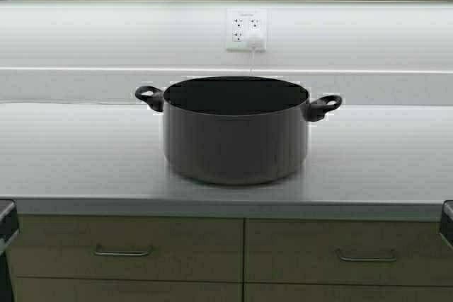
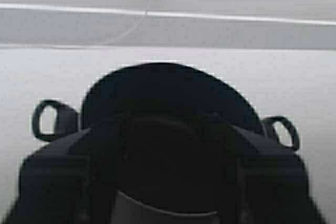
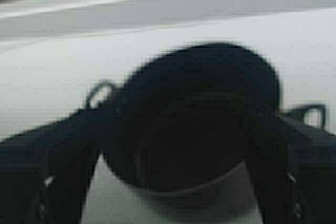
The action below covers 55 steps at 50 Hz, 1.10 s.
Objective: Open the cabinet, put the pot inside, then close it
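Pot [image 1: 236, 136] upright on bench [image 1: 78, 153], ungrasped; both hands open; cabinet unopened, everything left.

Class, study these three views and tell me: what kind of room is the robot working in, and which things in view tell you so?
Most likely a home-style kitchen. A stockpot, the pot, stands on a pale countertop; below it are tan wood-grain drawers with horizontal handles; and a wall outlet sits on the backsplash behind.

Both claws [image 2: 173, 182] [image 3: 173, 182] — black, chunky, matte — with broad blocky fingers.
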{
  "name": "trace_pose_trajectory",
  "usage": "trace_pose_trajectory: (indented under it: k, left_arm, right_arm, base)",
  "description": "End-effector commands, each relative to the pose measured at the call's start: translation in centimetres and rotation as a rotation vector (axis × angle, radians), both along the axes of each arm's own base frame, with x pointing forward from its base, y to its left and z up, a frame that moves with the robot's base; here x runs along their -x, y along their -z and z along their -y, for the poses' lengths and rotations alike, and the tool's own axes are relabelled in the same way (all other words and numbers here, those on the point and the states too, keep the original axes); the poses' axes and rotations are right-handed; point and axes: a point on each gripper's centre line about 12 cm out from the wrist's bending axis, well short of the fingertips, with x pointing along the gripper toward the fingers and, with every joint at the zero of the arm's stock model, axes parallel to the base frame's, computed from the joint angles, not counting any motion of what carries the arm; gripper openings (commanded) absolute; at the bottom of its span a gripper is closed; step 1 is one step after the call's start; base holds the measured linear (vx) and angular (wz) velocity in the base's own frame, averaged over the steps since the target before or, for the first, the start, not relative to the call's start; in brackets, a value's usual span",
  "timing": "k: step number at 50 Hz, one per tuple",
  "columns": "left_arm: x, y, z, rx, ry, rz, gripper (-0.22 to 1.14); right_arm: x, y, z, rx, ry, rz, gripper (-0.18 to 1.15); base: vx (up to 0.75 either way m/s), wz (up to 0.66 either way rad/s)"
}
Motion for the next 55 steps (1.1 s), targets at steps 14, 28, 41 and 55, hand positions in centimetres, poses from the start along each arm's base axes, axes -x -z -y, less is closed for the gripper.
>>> trace_pose_trajectory:
  k: [14, 28, 41, 55]
  left_arm:
    - [-0.7, 10.8, 0.0, 0.324, -0.114, -0.018, 0.94]
    - [-0.8, 18.1, -1.6, 0.651, -0.173, -0.057, 0.94]
    - [-1.3, 21.1, -1.6, 0.814, -0.162, -0.066, 0.94]
    - [-2.2, 20.9, -1.1, 0.833, -0.137, -0.050, 0.94]
  right_arm:
    - [1.8, 13.0, -2.0, -0.181, 0.286, -0.077, 1.01]
    - [2.7, 19.3, -1.8, -0.365, 0.229, -0.058, 1.01]
    - [2.9, 21.5, -2.1, -0.402, 0.194, -0.059, 1.01]
    - [3.3, 21.7, -1.8, -0.423, 0.193, -0.046, 1.01]
  base:
    - [0.00, 0.00]
    - [0.00, 0.00]
    - [0.02, 0.02]
    - [0.09, 0.02]
